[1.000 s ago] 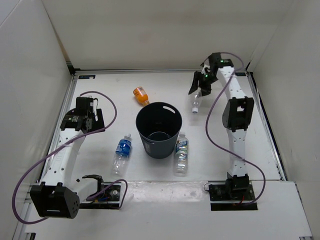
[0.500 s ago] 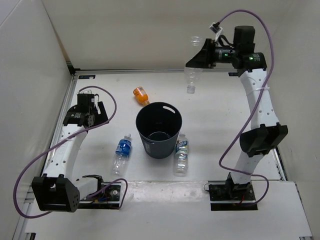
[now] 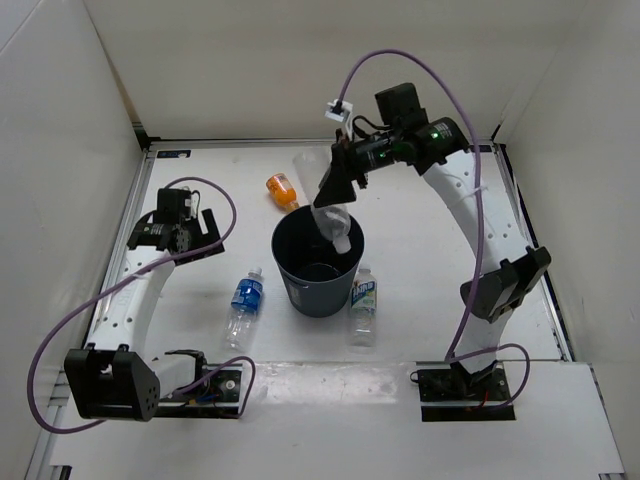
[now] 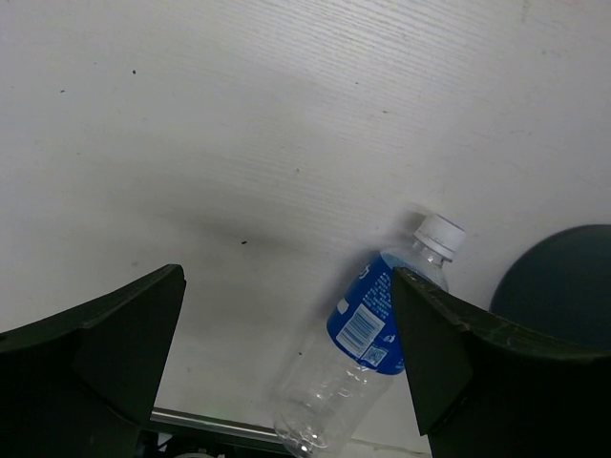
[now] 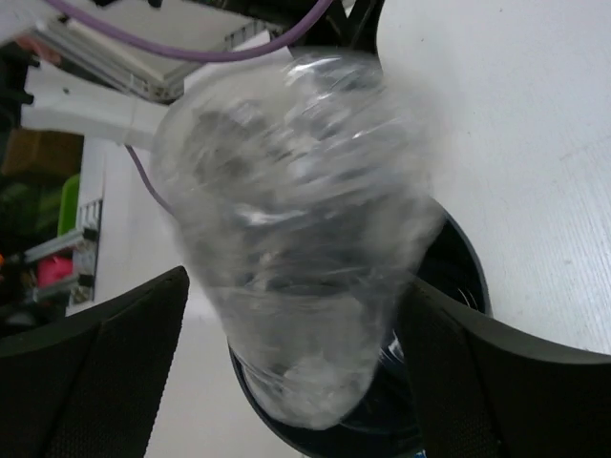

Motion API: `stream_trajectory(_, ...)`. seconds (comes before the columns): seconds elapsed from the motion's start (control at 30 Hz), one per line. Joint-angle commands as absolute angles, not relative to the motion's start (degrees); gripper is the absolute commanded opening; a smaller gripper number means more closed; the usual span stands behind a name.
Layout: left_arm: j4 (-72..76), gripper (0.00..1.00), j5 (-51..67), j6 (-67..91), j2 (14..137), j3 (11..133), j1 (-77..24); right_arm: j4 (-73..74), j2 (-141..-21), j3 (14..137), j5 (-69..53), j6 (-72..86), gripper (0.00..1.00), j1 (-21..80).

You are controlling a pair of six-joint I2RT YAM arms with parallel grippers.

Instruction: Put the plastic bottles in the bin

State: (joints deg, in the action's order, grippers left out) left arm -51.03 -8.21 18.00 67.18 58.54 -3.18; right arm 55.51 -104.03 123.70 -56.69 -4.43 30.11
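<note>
The bin (image 3: 300,278), a round dark grey-blue bucket, stands mid-table. My right gripper (image 3: 336,186) hangs over its far rim, open. The clear unlabelled bottle (image 3: 334,224) is blurred just below it, mouth down, at the bin's opening. In the right wrist view this bottle (image 5: 296,239) fills the space between the spread fingers of the right gripper (image 5: 296,291), above the bin (image 5: 460,279). A short orange bottle (image 3: 282,189) lies behind the bin. A blue-labelled bottle (image 3: 244,304) lies to its left and a white-blue labelled bottle (image 3: 363,306) to its right. My left gripper (image 3: 203,236) is open and empty, above the table, behind and to the left of the blue-labelled bottle (image 4: 368,348).
White walls enclose the table on the left, back and right. Purple cables (image 3: 395,60) loop off both arms. Both arm bases (image 3: 205,385) sit on a raised strip at the near edge. A part of the bin (image 4: 563,286) shows at the right of the left wrist view.
The right arm swung from the back right corner to above the bin, carrying the clear bottle. Its jaws have opened and the bottle is dropping. The left arm shifted only slightly.
</note>
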Motion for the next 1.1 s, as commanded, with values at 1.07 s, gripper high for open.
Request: stream_trajectory(1.07, -43.5, 0.99, 11.7, 15.0, 64.9, 45.6, -14.1, 39.3, -101.9, 122.2, -49.0, 31.8, 0.9, -4.1)
